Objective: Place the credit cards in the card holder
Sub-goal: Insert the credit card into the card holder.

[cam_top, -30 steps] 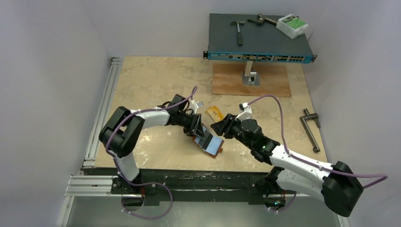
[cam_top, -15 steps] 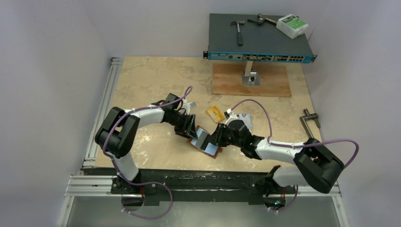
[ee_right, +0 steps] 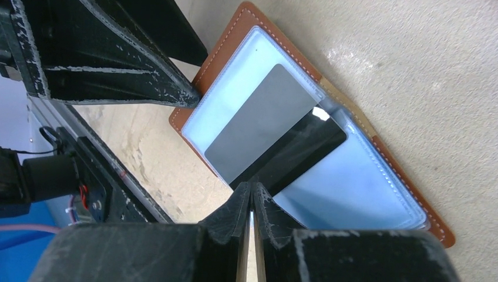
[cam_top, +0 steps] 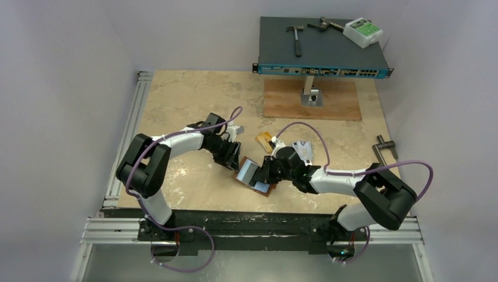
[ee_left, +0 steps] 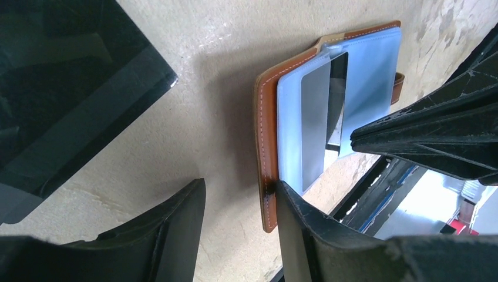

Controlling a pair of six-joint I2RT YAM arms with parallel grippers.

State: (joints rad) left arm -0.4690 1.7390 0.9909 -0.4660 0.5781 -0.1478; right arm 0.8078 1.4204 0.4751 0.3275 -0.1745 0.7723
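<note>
**Near-centre of the bench [cam_top: 176, 100]: right claw [ee_right: 252, 187] pinches a card at the open card holder [cam_top: 254, 178]**

The card holder lies spread open close to the bench's near edge, with the light blue inside up and the brown stitched rim showing around it. The right claw reaches in from the right and is clenched, fingers pressed together, on the edge of a dark credit card [ee_right: 276, 129]. That card lies slantwise across the blue inside. Cannot tell if it sits under the clear sleeve. The left claw [ee_left: 241, 187] is released, jaws apart, low at the holder's left side, with one finger [ee_left: 293, 217] against the brown rim. Just beyond the holder a gold card [cam_top: 266, 141] lies flat. A silvery card [cam_top: 303, 150] lies to its right, near it but apart.
</note>
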